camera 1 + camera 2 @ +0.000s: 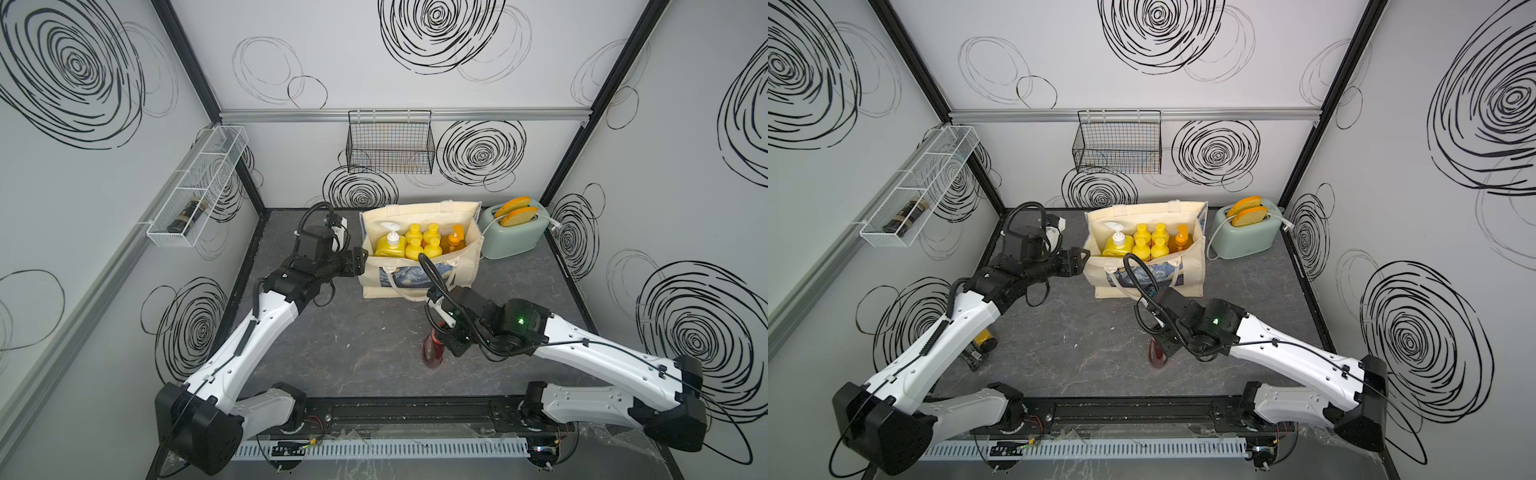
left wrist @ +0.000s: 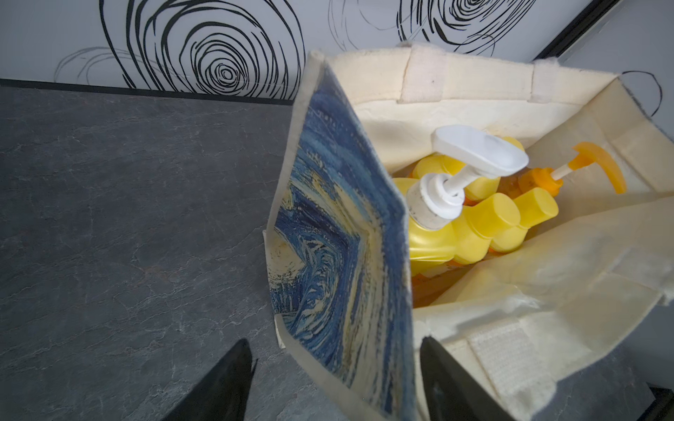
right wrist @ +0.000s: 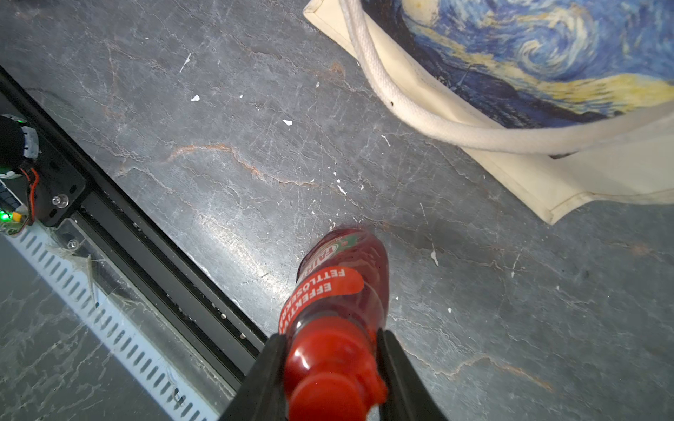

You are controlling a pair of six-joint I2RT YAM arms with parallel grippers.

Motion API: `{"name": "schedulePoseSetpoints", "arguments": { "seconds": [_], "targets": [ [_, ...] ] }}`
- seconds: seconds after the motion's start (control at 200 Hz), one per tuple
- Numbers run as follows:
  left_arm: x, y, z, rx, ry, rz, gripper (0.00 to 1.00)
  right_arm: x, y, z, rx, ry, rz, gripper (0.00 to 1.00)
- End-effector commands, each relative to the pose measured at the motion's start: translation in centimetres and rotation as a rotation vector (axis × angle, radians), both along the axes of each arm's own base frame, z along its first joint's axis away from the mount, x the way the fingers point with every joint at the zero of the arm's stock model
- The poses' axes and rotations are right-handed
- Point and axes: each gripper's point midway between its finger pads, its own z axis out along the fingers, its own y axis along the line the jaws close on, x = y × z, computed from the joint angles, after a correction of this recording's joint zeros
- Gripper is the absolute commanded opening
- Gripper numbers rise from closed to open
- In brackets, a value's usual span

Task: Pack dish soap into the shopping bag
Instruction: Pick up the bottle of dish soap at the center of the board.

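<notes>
Plainly, the red Fairy bottle [image 3: 339, 291] is the one piece of dish soap outside the shopping bag [image 1: 376, 284]. It stands on the grey counter [image 1: 340, 345] in front of the bag, well short of its printed front wall. Its long axis runs about vertical, with the red cap uppermost.

The right claw [image 3: 330, 337] is pinching that bottle just under the cap, one finger against each side of the neck. We cannot tell whether the base is resting on the counter or is just clear of it.

From the claw, the bag lies straight ahead toward the back wall, with its open mouth higher than the bottle's cap. We judge that the coming move turns on raising the bottle above the near rim before carrying it forward. The right arm is the nearer one and already has the bottle.

Inside the bag stand the four small yellow bottles [image 1: 422, 243], with the yellow white-pump bottle [image 1: 390, 243] at one end and the orange pump bottle [image 1: 455, 241] at the other. The left claw [image 2: 335, 344] is spread wide at the bag's left end, one finger outside the printed end panel and one inside, with neither closed on the cloth.

Several things are hard to read. In both top views the right arm's cable loop crosses the bag's front rim, and that rim sags inward, so the free room along it is unclear. The bottle's lower half shows only foreshortened. In a top view, an orange-and-black object [image 1: 982, 343] beside the left arm is too hidden to name.
</notes>
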Motion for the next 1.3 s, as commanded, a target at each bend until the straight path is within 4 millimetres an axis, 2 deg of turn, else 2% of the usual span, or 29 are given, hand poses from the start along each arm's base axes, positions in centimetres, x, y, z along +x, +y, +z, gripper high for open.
{"name": "schedulePoseSetpoints", "arguments": {
  "seconds": [0.0,0.165,0.39,0.565,1.026,1.296],
  "targets": [
    [-0.3,0.5,0.1,0.021,-0.021,0.013,0.81,1.3,0.4,3.1,0.048,-0.075,-0.01,0.08],
    [-0.3,0.7,0.2,0.024,-0.027,0.015,0.84,2.0,0.3,3.5,0.051,-0.089,-0.014,0.07],
    [-0.4,0.5,-0.6,0.026,-0.01,0.009,0.84,3.5,-0.1,4.2,0.083,-0.11,-0.043,0.05],
    [-0.8,0.6,-0.8,0.045,-0.004,0.008,0.79,4.2,0.1,5.1,0.11,-0.12,-0.031,0.02],
    [-2.2,0.6,-3.2,0.117,0.046,-0.011,0.82,3.9,2.2,10.7,0.248,-0.151,0.059,0.0],
    [-2.1,0.6,-3.1,0.116,0.04,-0.008,0.81,3.2,3.4,14.5,0.319,-0.158,0.126,0.0]
  ]
}}
